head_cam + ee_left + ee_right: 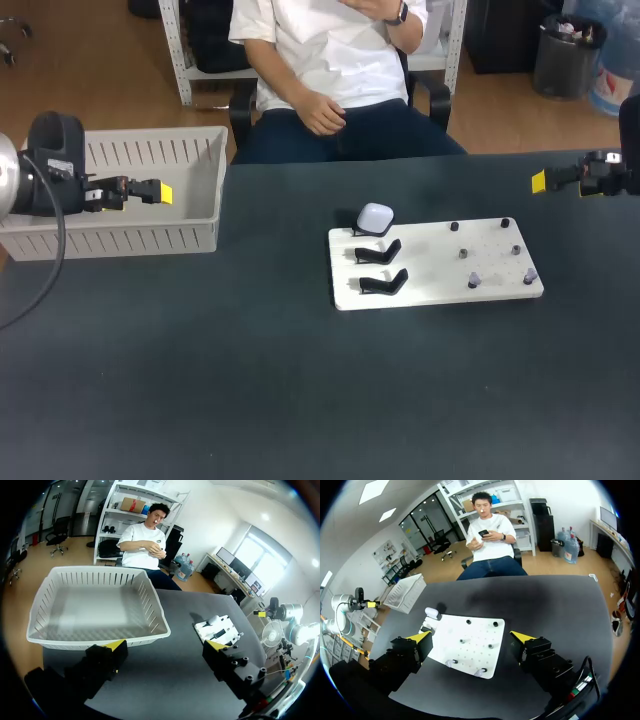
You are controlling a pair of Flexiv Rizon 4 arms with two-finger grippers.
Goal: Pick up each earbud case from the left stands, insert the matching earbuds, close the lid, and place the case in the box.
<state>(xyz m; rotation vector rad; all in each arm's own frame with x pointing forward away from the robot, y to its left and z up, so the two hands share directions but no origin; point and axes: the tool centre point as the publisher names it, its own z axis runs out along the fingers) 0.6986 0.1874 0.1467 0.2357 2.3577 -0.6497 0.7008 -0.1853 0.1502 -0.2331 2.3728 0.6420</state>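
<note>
Earbud case [375,217]: on stand [362,232], board's [440,287] 10 o'clock corner. Left gripper [165,647], right gripper [470,637]: apart, empty. Advise square descent, pinching case sides.

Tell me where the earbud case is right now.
In the head view the earbud case sits at the white board's left end, just behind two empty black stands.
</note>
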